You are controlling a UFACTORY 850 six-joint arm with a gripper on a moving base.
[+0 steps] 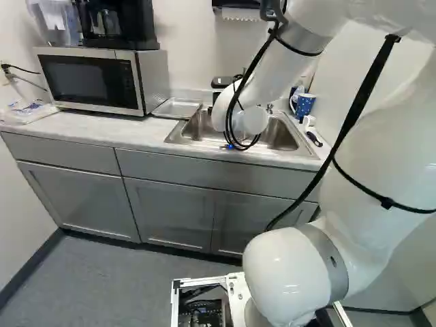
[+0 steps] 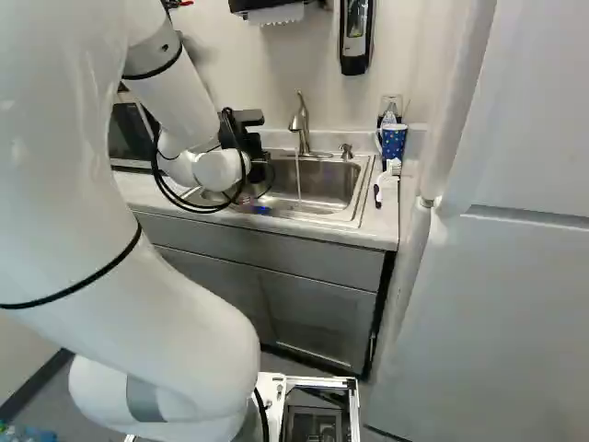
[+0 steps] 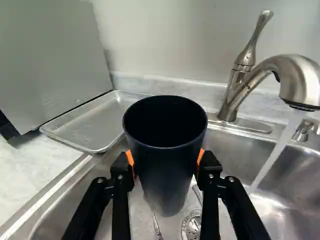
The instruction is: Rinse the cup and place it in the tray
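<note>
Cup [image 3: 165,175] is pinched by the gripper [image 2: 248,138], orange pads [image 3: 131,161] on two opposite sides of its wall; cup is dark, mouth open to the wrist view, inside too dark to tell if it holds anything; it hangs over the sink [image 3: 235,150], stream [image 3: 275,155] from the faucet [image 3: 300,82] falls beside it, apart from it, into the basin; sink also has a drain [image 3: 191,226] and a thin shiny thing [image 3: 158,229] under the cup, can't tell what; tray [image 3: 90,125] sits between microwave [image 1: 88,78] and sink, shallow, rimmed, faint specks on its bottom, maybe droplets; dotted blue mug [image 2: 393,143] stands upright past the sink's other end, contents hidden, brush [image 2: 391,170] just in front of it on the counter [image 1: 88,129]; coffee maker [image 1: 129,20] is on top of the microwave with a carafe [image 1: 105,22] in it; clear bin [image 1: 54,27] next to it has something white showing, too unclear to name.
</note>
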